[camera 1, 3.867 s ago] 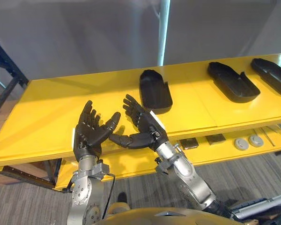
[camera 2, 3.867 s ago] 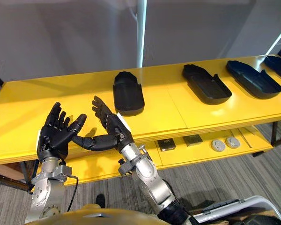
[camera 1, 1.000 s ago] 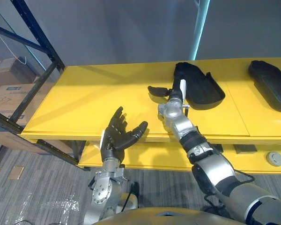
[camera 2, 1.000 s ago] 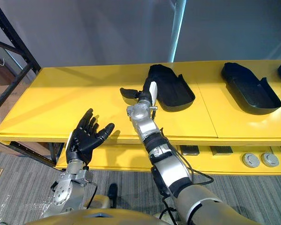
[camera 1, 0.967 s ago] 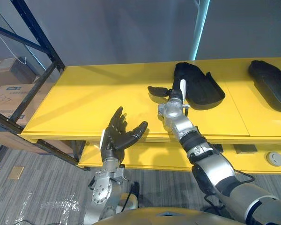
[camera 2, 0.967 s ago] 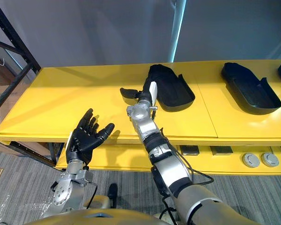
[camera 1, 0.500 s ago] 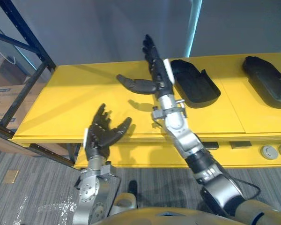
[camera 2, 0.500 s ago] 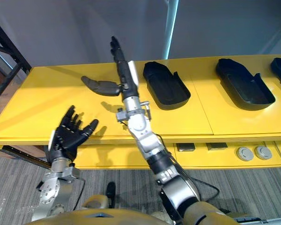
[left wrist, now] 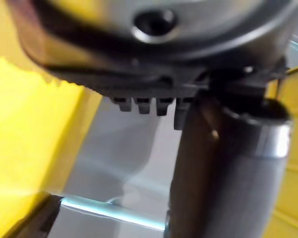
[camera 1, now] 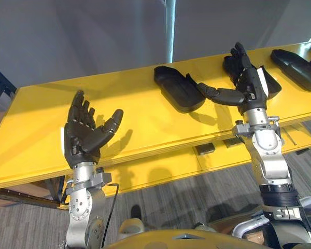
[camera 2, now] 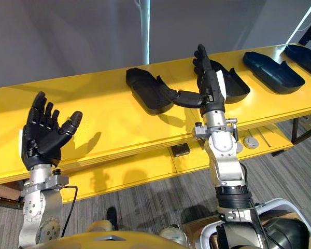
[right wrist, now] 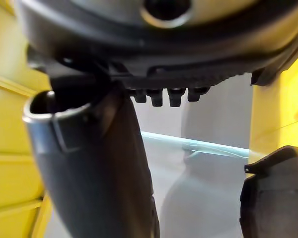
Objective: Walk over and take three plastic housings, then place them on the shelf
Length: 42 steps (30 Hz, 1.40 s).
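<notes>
black plastic housings lying in a row on the yellow shelf, none picked up, right hand held upright in front of the second housing, fingers straight, thumb poking sideways, holding nothing, left hand raised, fingers spread, empty

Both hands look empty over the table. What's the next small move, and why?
Probably lower the right hand onto the leftmost housing and curl round its rim. Both hands are open and empty; the right thumb points at that housing's end, while the left hand hangs far from it.
</notes>
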Available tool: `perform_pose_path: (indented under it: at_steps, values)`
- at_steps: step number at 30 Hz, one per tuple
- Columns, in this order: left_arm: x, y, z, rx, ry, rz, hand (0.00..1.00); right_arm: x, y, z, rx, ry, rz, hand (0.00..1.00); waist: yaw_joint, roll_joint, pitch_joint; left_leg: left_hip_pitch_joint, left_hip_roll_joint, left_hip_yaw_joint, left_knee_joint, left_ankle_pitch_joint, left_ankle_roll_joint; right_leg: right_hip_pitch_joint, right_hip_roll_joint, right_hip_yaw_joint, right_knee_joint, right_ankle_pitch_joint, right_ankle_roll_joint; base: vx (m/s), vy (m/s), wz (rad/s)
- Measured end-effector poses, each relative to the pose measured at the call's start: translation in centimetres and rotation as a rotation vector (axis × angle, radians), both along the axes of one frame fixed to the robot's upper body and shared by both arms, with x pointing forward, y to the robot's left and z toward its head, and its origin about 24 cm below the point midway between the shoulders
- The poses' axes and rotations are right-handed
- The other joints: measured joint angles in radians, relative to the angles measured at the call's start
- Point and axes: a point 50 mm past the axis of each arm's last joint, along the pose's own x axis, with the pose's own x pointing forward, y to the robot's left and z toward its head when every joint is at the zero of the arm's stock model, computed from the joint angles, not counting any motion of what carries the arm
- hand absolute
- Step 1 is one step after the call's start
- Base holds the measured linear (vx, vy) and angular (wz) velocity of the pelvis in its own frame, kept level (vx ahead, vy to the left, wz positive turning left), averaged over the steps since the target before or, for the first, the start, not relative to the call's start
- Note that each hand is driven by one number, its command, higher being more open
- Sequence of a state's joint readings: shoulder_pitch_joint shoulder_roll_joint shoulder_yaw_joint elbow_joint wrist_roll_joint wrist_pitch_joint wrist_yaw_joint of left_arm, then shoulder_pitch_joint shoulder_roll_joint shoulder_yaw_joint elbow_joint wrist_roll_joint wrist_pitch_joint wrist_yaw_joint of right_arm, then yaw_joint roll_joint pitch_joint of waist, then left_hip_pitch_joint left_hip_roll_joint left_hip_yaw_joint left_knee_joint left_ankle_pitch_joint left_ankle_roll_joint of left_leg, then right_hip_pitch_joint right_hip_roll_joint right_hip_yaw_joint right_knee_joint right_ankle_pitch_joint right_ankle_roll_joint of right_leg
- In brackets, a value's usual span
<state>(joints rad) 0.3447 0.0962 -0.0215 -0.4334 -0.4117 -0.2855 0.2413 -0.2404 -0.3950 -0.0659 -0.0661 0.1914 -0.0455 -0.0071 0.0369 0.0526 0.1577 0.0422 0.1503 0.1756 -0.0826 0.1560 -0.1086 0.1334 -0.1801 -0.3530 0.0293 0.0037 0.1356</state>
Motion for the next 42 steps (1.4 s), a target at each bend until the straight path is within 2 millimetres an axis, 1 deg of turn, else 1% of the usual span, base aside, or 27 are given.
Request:
perform_pose_path:
  at_steps: [2,4,5,7,10,15,19,30,35,39,42]
  values:
    - [0.0,0.2,0.0,0.003,-0.001,0.008,1.00,0.1,-0.1,-0.7,0.007,0.035,0.028,1.00,-0.006,0.002,-0.001,0.000,0.000,-0.001,0.000,0.000,0.000,0.001,0.000,-0.001,0.000,0.000,0.000,0.00,0.000,0.00]
    - [0.0,0.2,0.0,0.003,0.000,0.004,1.00,0.1,-0.4,-2.6,0.004,0.117,0.041,1.00,-0.006,-0.001,-0.003,0.000,-0.001,-0.008,-0.001,0.002,0.001,0.006,0.000,-0.007,0.000,0.000,0.000,-0.02,-0.009,0.08]
    - [0.0,0.2,0.0,0.003,0.001,0.004,1.00,0.1,-0.5,-3.2,0.007,0.143,0.037,1.00,-0.006,-0.002,-0.003,0.000,-0.001,-0.010,-0.001,0.003,0.002,0.007,0.000,-0.008,0.000,0.000,0.000,-0.02,-0.011,0.09]
    - [-0.1,0.2,-0.1,0.008,0.003,-0.004,1.00,0.2,-1.1,-5.5,0.020,0.238,0.016,1.00,-0.004,-0.002,-0.004,-0.001,-0.002,-0.015,-0.001,0.006,0.002,0.009,0.000,-0.012,0.000,0.000,0.000,-0.02,-0.008,0.06]
    - [-0.2,0.1,-0.3,0.017,0.007,-0.023,1.00,0.0,-1.9,-7.5,0.031,0.327,-0.018,1.00,0.005,-0.001,-0.004,-0.004,-0.002,-0.024,-0.002,0.010,0.002,0.011,0.001,-0.020,0.000,0.000,0.000,-0.01,-0.011,0.07]
    - [-0.2,0.0,-0.5,0.028,0.013,-0.051,1.00,-0.2,-2.6,-9.1,0.045,0.393,-0.059,1.00,0.009,0.000,-0.007,-0.018,-0.001,-0.038,-0.002,0.017,0.003,0.007,0.004,-0.031,0.000,0.001,-0.001,-0.02,-0.013,0.08]
    - [-0.2,0.0,-0.5,0.031,0.014,-0.056,1.00,-0.1,-2.8,-9.3,0.057,0.398,-0.070,1.00,0.014,0.002,-0.011,-0.018,-0.002,-0.040,-0.002,0.019,0.004,0.007,0.004,-0.031,0.000,0.002,-0.003,0.00,0.000,0.00]
    - [-0.2,-0.2,-0.4,0.047,0.006,-0.093,1.00,1.2,-3.1,-9.7,0.096,0.402,-0.074,1.00,0.016,0.012,-0.019,-0.024,-0.001,-0.048,-0.005,0.026,0.001,0.008,0.008,-0.040,-0.015,0.009,-0.010,-0.02,-0.008,0.01]
    - [-0.1,-0.3,-0.6,0.050,0.020,-0.107,1.00,2.1,-3.1,-9.4,0.107,0.399,-0.077,1.00,0.017,0.014,-0.019,-0.033,-0.002,-0.061,-0.002,0.034,0.005,0.007,0.009,-0.052,-0.015,0.012,-0.012,-0.01,-0.019,0.07]
    - [-0.1,-0.3,-0.6,0.054,0.021,-0.119,1.00,2.8,-3.0,-9.2,0.145,0.406,-0.057,1.00,0.023,0.016,-0.020,-0.033,-0.002,-0.065,-0.002,0.036,0.006,0.008,0.009,-0.055,-0.015,0.012,-0.012,0.00,-0.012,0.02]
    - [-0.1,-0.3,-0.6,0.052,0.021,-0.122,1.00,3.1,-2.8,-9.1,0.140,0.406,-0.042,1.00,0.028,0.017,-0.021,-0.033,-0.002,-0.067,-0.002,0.036,0.006,0.010,0.009,-0.057,-0.015,0.012,-0.012,0.00,0.000,0.00]
